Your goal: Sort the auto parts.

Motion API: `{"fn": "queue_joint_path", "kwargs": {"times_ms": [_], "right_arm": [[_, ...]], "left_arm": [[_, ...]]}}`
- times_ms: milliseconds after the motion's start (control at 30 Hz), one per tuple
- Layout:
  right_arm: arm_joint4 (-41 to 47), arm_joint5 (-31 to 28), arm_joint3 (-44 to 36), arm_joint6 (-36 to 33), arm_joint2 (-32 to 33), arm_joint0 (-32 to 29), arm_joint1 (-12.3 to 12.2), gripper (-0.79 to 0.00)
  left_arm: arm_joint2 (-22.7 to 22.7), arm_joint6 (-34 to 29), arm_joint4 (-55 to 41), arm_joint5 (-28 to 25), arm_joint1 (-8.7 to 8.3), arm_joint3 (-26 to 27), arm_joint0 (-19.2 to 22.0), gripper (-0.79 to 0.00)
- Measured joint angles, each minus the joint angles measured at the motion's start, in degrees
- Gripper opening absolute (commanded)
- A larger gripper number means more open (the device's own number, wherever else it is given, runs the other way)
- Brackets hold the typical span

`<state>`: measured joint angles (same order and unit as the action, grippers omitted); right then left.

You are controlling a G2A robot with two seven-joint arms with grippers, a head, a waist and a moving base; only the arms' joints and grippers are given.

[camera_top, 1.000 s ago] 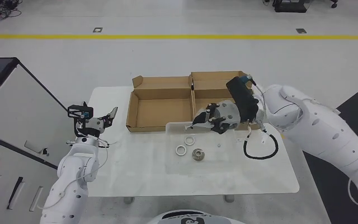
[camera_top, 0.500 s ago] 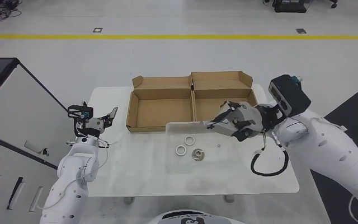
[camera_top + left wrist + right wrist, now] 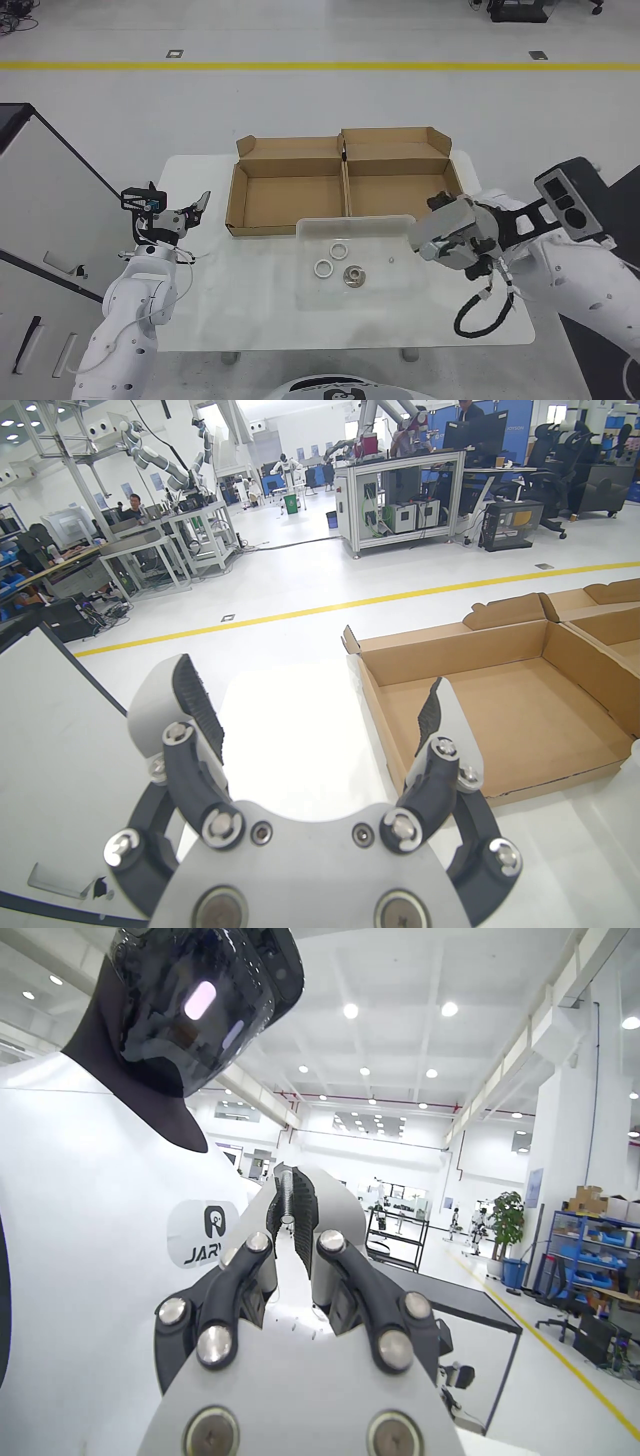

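The sorting looks to be at its beginning. Both boxes (image 3: 285, 200) behind the tray (image 3: 355, 221) show only bare cardboard floors, so I judge that no part has been delivered yet. Inside the tray lie two rings (image 3: 340, 249), a round hub (image 3: 352, 275) near them, and one small part (image 3: 391, 254) a little apart from the rings, toward the right arm's side.

One part is out of the tray. The right gripper (image 3: 290, 1193) is closed on a threaded bolt (image 3: 286, 1200), which is pinched between the ribbed pads with its end showing. What is left, as I understand it, is to put this bolt into the proper box and then to take the other parts one by one. I cannot tell which box belongs to which part.

In the top view the right gripper (image 3: 440, 232) is held just beside the tray's corner on the right arm's side, raised over the table (image 3: 250, 290), with the forearm bent back toward the table edge. Its tips are turned upward, away from the tray, not down.

The left gripper (image 3: 310, 695) is open and holds nothing. It hovers (image 3: 185, 213) well apart from the tray, at the table edge on the left arm's side. It points level toward the back of the table, with the boxes off to its right.
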<state>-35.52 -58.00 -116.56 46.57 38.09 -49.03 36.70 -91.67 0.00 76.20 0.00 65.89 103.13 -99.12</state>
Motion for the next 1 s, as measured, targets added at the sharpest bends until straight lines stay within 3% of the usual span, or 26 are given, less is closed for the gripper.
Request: {"fn": "queue_joint_path", "kwargs": {"times_ms": [467,833,1000], "right_arm": [[0.62,0.66,-0.61,-1.14,0.25,-0.42,0.16,-0.785],[8.8,0.02,-3.47,-0.34,2.59,-4.03,3.48,-0.785],[6.04,0.28,-1.43,-5.45,4.47,-4.64,4.29,-0.785]], "left_arm": [[0.0,0.0,0.0,0.0,0.0,0.0,0.0,0.0],[0.0,0.0,0.0,0.0,0.0,0.0,0.0,0.0],[0.0,0.0,0.0,0.0,0.0,0.0,0.0,0.0]]}}
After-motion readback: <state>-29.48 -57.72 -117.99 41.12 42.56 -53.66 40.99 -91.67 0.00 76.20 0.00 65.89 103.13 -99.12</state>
